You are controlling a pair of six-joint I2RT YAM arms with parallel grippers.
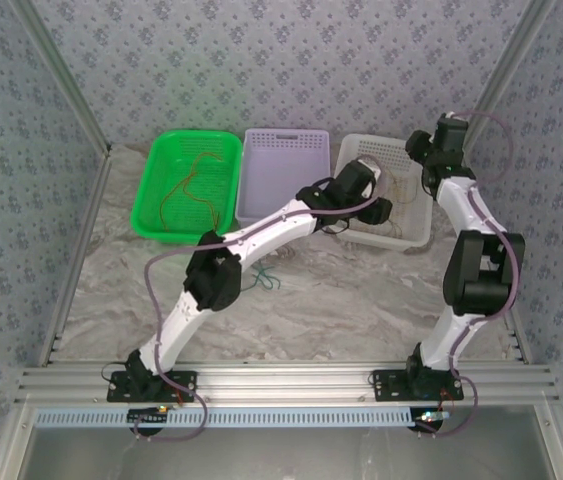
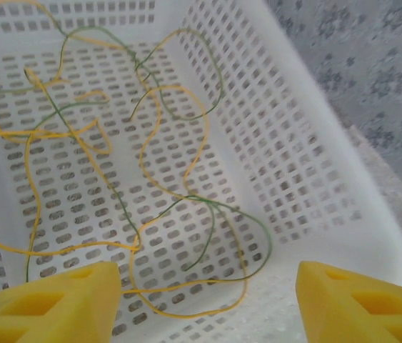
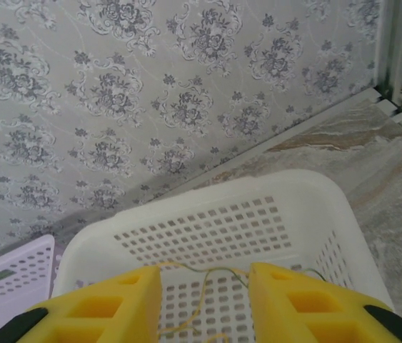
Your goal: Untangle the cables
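Thin yellow and green wire cables (image 2: 135, 246) lie tangled in the white perforated plastic basket (image 2: 293, 143) below your left hand (image 2: 208, 286) — released, fingers apart. Right wrist: your right hand (image 3: 204, 286), released too, over that basket. Overhead: one thin teal cable (image 1: 271, 281) on the marbled surface (image 1: 341, 310).

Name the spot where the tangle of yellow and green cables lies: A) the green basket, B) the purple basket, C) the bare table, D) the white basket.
D: the left wrist view shows the yellow and green cables sprawled across the perforated floor of the white basket, just beyond the left tool.
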